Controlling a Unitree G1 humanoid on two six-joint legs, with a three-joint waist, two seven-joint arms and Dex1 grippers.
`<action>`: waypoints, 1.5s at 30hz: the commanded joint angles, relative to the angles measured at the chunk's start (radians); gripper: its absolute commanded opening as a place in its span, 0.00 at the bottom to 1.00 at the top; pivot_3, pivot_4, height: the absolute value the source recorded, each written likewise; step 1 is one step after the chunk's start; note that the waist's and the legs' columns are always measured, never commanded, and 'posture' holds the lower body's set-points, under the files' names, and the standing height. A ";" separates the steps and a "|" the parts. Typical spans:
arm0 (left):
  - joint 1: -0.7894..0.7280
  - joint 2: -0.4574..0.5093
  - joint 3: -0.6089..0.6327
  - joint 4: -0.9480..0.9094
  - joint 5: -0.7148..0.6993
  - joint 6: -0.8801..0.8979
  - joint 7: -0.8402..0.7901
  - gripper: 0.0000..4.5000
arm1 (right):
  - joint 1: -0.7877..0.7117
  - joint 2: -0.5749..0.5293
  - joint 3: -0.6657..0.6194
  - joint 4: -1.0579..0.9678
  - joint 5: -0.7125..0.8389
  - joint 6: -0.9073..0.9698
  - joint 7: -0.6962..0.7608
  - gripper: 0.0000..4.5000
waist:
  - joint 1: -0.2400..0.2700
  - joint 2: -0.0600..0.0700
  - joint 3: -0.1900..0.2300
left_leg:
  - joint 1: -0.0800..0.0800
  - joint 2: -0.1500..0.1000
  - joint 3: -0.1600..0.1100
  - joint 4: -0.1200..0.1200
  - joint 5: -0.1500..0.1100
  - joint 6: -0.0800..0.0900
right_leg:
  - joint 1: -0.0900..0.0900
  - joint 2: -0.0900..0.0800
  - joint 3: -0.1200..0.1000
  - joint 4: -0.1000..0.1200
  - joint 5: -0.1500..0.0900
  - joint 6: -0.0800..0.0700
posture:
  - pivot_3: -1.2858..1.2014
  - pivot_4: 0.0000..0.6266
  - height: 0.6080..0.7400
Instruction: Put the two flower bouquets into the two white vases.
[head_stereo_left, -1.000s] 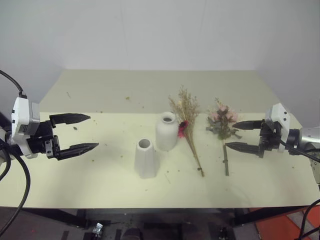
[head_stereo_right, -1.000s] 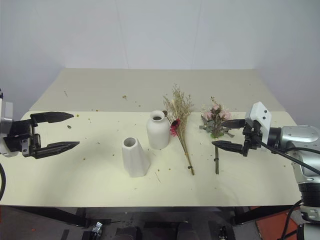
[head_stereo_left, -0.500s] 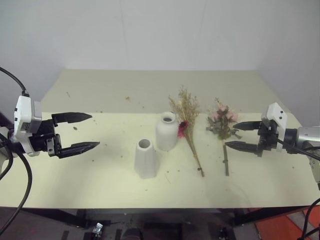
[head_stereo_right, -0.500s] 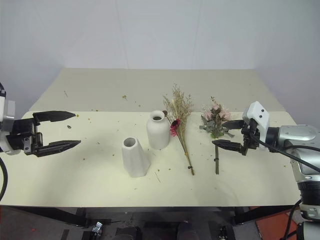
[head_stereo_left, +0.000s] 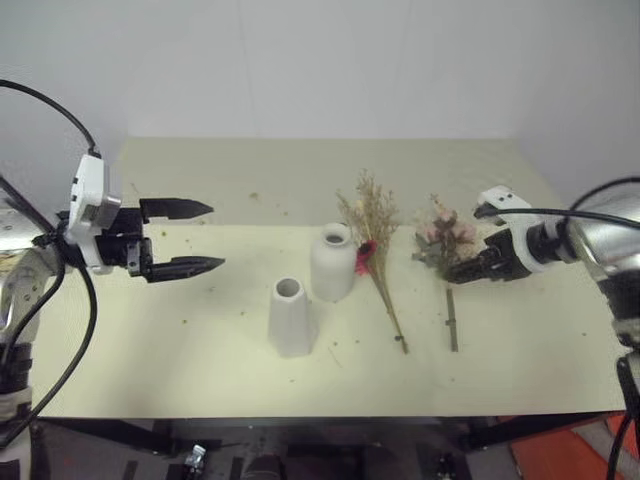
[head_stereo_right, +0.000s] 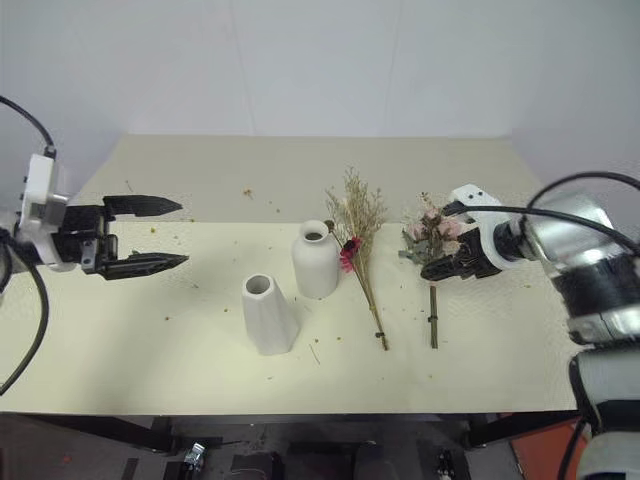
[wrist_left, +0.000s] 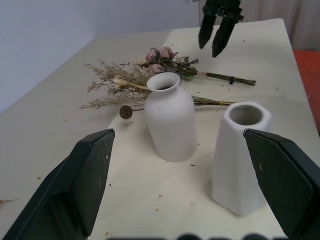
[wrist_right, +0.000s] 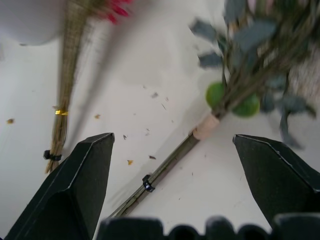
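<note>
Right gripper (head_stereo_right: 441, 268) has tipped down over the pink bouquet (head_stereo_right: 432, 240) since a second ago, jaws wide, nothing held. Left gripper (head_stereo_left: 200, 238) open, empty. Both bouquets flat beside the vases (head_stereo_left: 310, 290). Risk: thin stem slips; blooms crushed.

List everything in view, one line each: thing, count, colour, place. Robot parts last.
Table: one, pale cream, carries everything below.
Bottle-shaped vase: one, white, upright mid-table, empty.
Cone-shaped vase: one, white, upright, nearer the front edge than the bottle-shaped vase and towards the robot's left of it, empty.
Tan grass bouquet: one, tan with magenta-red flowers, lying flat just right of the bottle-shaped vase.
Pink bouquet: one, pale pink blooms and green leaves, lying flat right of the tan one.
Plant crumbs: many, dark specks, scattered over the tabletop.
Left gripper: one, black fingers, open, above the table's left side.
Right gripper: one, black fingers, open, tilted down over the pink bouquet's stem.
</note>
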 joint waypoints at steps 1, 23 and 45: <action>-0.065 -0.010 -0.016 0.015 0.017 -0.020 -0.021 1.00 | -0.081 0.027 0.066 0.148 -0.057 -0.009 0.017 0.99 | -0.003 0.000 0.000 | -0.001 0.000 0.000 0.000 0.000 0.000 | -0.001 0.000 0.000 0.000 0.002 -0.002 | 0.52 0.24 1.00; -0.138 -0.071 -0.040 0.018 0.033 0.020 -0.029 1.00 | -0.238 0.338 0.047 0.747 -0.298 -0.331 -0.050 0.57 | -0.014 0.000 0.000 | 0.001 -0.001 -0.001 0.001 0.000 0.000 | -0.003 0.000 0.000 0.010 0.001 -0.002 | 0.52 0.24 1.00; -0.169 -0.047 -0.030 0.087 0.033 0.062 -0.052 1.00 | -0.126 0.358 -0.765 0.339 0.088 -0.786 -0.539 0.06 | -0.028 0.000 0.000 | 0.000 0.000 -0.001 -0.001 0.000 0.000 | -0.004 0.001 0.001 0.010 0.001 -0.002 | 0.52 0.24 1.00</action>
